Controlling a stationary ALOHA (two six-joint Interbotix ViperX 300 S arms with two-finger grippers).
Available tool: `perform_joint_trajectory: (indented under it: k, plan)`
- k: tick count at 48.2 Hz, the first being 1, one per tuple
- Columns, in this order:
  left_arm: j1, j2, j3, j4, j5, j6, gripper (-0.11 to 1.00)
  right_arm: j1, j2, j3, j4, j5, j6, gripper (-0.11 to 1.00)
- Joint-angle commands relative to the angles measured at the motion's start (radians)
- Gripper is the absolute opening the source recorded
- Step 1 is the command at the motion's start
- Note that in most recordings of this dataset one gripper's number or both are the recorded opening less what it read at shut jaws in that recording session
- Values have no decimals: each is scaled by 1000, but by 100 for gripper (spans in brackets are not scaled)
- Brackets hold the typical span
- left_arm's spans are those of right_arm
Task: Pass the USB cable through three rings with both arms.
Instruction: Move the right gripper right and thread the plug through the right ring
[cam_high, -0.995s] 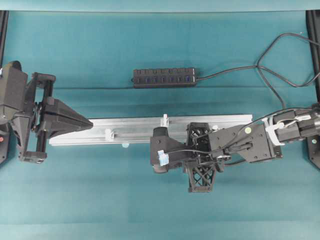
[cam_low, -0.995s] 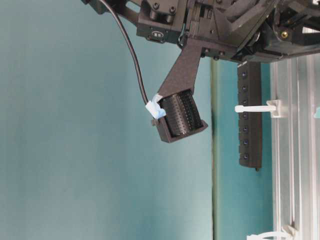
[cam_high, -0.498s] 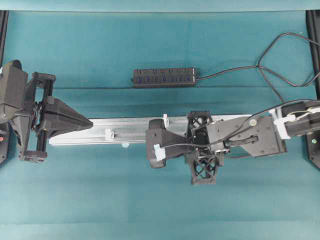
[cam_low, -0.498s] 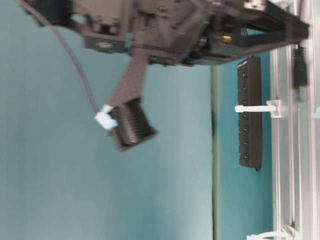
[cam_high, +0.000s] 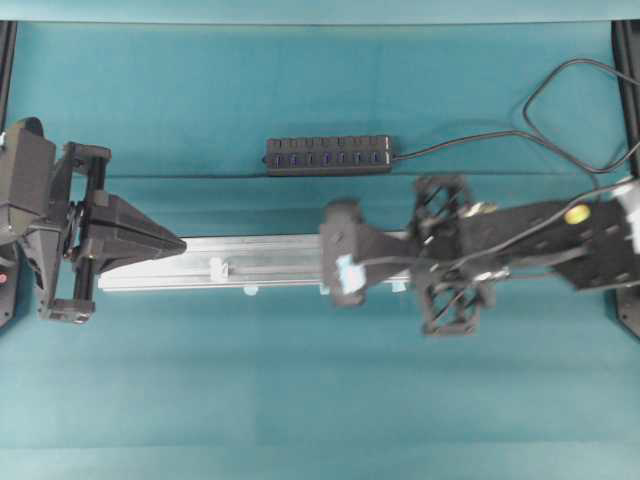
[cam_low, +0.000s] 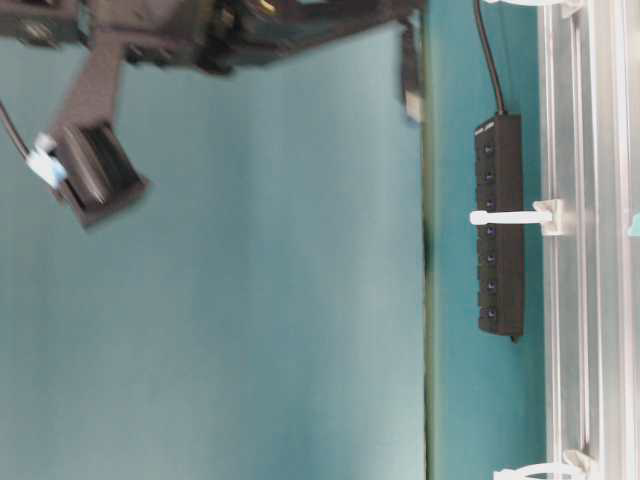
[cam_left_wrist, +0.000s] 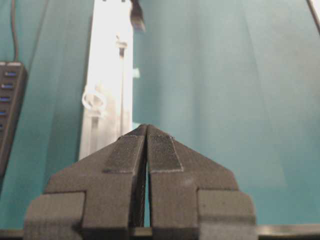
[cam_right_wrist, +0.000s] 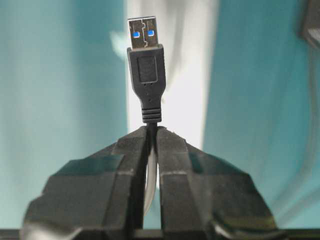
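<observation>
**Cable held above the rail before threading**

Right gripper (cam_right_wrist: 151, 131) pinches the USB cable (cam_right_wrist: 146, 65) just behind its plug, which juts forward and free, apparently to lead through a ring. Below lies the aluminium rail (cam_high: 270, 258); a ring (cam_left_wrist: 93, 100) stands unthreaded. Left gripper (cam_left_wrist: 145, 131), pressed together and empty, waits at the rail's far end.

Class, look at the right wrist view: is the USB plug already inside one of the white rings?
No. The USB plug sticks up free above the right gripper, with only the blurred rail behind it.
</observation>
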Motion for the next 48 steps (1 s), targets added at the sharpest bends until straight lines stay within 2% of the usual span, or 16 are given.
perform_joint_trajectory:
  k: [1, 34, 48]
  plan:
    - [2, -2, -28, 3, -9, -2, 1, -9, -48, 11, -14, 26, 2, -8]
    - [2, -9, -31, 3, -8, -3, 1, -18, -213, 210, -15, 71, 8, -9]
    - [3, -8, -32, 3, -8, -3, 1, -18, -245, 273, -9, 26, 28, -9]
